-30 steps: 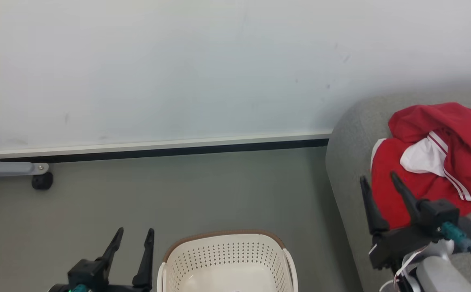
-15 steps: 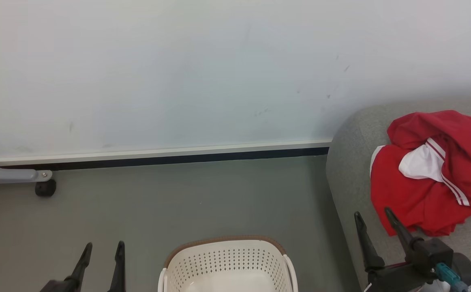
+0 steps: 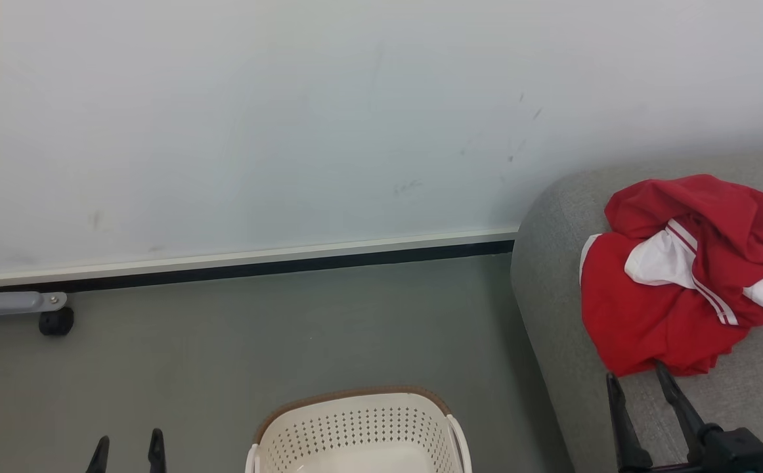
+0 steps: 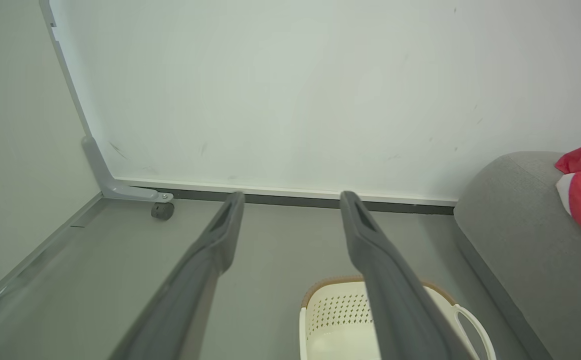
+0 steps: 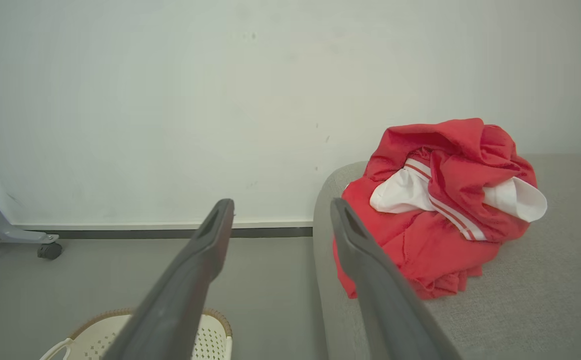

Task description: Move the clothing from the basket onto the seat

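Head view: red sportswear (image 3: 644,322) on sofa cushion (image 3: 552,315) just beyond spread right hand (image 3: 636,373); left hand (image 3: 129,437) spread; laundry basket (image 3: 355,427) seems empty, next just retract.

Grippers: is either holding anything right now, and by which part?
Nothing is held. The left gripper and right gripper are both open with nothing between their fingers; the clothing lies in a heap on the seat.

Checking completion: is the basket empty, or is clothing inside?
Empty as far as visible: the basket shows a bare white bottom, no red; its near part is cut off. The clothing lies on the seat.
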### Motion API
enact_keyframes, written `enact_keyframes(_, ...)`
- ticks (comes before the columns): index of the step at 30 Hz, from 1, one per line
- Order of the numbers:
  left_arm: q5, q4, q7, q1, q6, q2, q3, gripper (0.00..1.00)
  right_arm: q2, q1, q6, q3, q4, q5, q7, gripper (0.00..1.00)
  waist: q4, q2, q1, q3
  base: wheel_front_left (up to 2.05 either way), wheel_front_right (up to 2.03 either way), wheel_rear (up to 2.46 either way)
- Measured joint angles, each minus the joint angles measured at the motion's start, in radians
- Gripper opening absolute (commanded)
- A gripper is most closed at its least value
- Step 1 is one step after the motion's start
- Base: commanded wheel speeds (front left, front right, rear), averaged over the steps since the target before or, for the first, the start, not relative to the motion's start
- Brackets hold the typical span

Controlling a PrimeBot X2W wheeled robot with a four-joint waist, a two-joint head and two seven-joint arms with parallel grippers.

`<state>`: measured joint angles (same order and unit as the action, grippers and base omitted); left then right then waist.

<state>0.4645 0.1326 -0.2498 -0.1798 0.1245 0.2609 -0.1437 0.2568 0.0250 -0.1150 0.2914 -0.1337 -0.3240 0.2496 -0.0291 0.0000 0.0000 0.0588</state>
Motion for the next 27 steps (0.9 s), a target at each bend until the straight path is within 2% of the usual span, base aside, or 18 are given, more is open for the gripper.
enact_keyframes(24, -0.054, -0.062, 0.000, -0.034, 0.000, -0.017, 0.030, 1.00, -0.005, 0.048, -0.008, -0.067, 0.095, 0.037, 0.000, 1.00, 0.006, 0.0000, 0.0000, -0.010, 0.00, 0.00, 0.00)
enact_keyframes(25, -0.055, -0.062, 0.000, -0.034, 0.000, -0.017, 0.031, 0.00, -0.005, 0.049, -0.008, -0.068, 0.095, 0.037, 0.000, 0.00, 0.007, 0.0000, 0.0000, -0.010, 0.00, 0.00, 0.00)
enact_keyframes(27, -0.052, -0.049, 0.001, -0.035, 0.000, -0.022, 0.030, 0.00, -0.009, 0.051, -0.008, -0.065, 0.082, 0.037, -0.002, 0.00, 0.007, 0.0000, 0.0000, -0.011, 0.00, 0.00, 0.00)
